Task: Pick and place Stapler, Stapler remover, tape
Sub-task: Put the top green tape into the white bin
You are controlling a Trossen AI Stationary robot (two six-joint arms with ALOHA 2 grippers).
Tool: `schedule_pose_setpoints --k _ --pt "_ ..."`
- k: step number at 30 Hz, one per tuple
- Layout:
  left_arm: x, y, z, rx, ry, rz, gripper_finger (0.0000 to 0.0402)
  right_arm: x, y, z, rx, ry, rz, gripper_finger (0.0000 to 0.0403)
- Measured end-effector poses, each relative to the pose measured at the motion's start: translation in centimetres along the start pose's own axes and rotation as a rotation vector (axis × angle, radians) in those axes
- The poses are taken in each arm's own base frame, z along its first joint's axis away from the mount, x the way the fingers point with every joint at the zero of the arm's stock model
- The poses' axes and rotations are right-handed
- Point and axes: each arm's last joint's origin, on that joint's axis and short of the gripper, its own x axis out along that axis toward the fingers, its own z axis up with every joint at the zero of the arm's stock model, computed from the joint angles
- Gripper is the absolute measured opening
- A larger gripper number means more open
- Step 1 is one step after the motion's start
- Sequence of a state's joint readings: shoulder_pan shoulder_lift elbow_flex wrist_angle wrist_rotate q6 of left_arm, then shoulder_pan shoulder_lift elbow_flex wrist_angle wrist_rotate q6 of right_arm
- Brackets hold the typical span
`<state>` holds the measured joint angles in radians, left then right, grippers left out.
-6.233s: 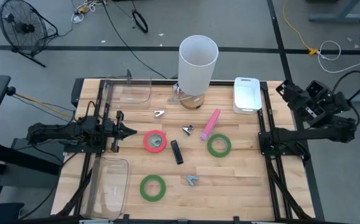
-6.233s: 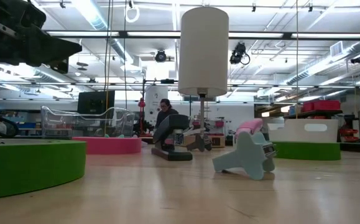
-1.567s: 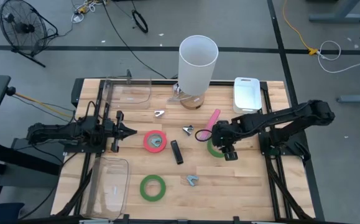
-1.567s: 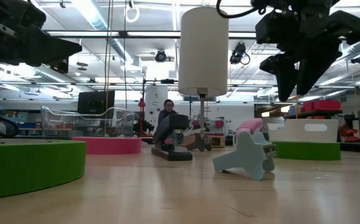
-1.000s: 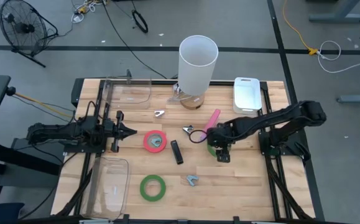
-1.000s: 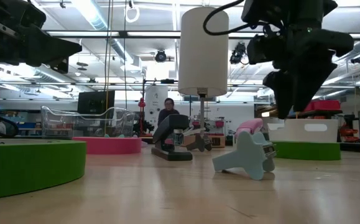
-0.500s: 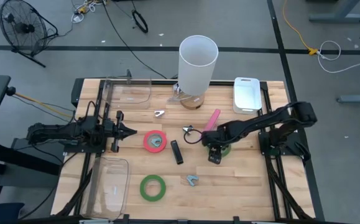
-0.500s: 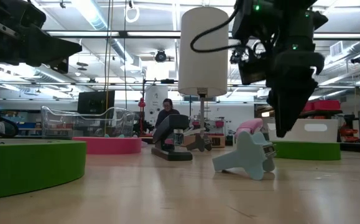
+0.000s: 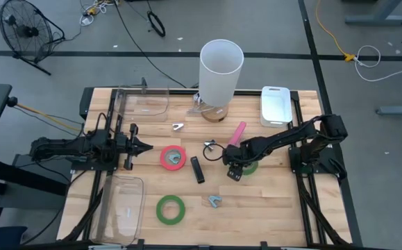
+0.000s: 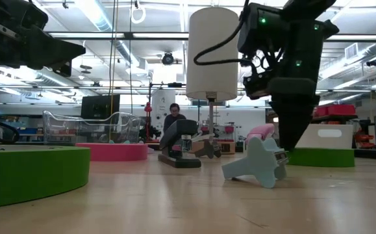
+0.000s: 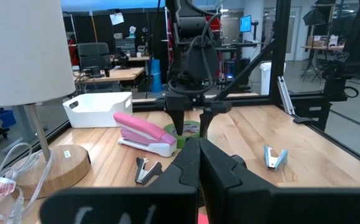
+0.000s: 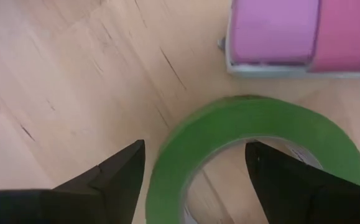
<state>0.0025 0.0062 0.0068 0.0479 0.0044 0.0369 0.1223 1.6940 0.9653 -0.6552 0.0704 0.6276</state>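
A green tape ring (image 9: 246,164) lies flat right of the table's middle, next to a pink stapler (image 9: 235,136). My right gripper (image 9: 233,169) points down over that ring's left rim (image 12: 186,155), open, one finger outside the ring and one above its open centre; I see no touch. A red tape ring (image 9: 173,157), a black stapler (image 9: 198,169) and a second green ring (image 9: 171,208) lie further left. Stapler removers lie at the back (image 9: 178,126), in the middle (image 9: 210,144) and near the front (image 9: 215,201). My left gripper (image 9: 145,146) waits shut at the left.
A white lamp (image 9: 220,69) on a wooden base stands at the back middle, with a white tray (image 9: 275,105) to its right. Clear plastic bins sit at the back left (image 9: 145,103) and front left (image 9: 121,205). A person (image 10: 172,117) shows far behind the table.
My right gripper has sunk toward the green tape ring and drifted toward the table's left, rolling about its own pointing line. Its fingers have opened. Nothing on the table has moved.
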Motion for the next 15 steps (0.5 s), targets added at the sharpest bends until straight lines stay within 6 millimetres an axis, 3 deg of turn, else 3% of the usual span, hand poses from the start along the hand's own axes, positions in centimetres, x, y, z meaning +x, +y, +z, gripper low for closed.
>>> schedule_pose_setpoints --k 8,15 --pt "0.0 0.0 0.0 0.0 0.0 0.0 0.0003 0.1 0.2 0.2 0.072 -0.039 0.007 0.0275" --pt "0.0 0.0 0.0 0.0 0.0 0.0 0.0003 1.0 -0.2 -0.7 0.148 -0.004 0.012 0.0275"
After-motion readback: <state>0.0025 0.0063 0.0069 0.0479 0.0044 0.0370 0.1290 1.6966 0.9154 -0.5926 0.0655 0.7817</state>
